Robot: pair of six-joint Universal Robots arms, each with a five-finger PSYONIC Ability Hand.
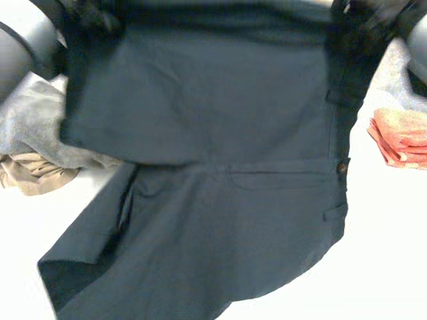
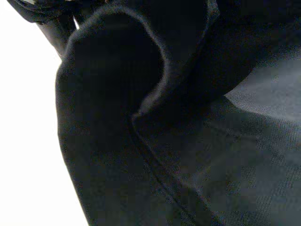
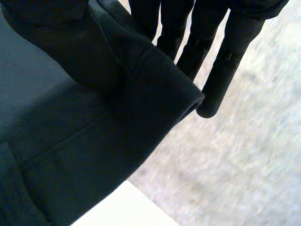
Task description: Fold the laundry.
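The dark trousers (image 1: 220, 113) hang over the middle of the bench (image 1: 387, 253), lower part trailing on it, the right hand (image 3: 221, 70) pinching one upper corner and the left hand's (image 2: 51, 33) hold impossible to tell under cloth; a weak pinch could drop that corner.

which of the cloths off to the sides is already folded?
The orange cloth on the robot's right: flat, stacked layers with even edges. The grey cloth and beige cloth on its left lie crumpled.

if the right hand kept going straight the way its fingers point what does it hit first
Probably the grey wall beyond the right hand; the dark trousers hang beside its fingers, not ahead. Depth is unclear.
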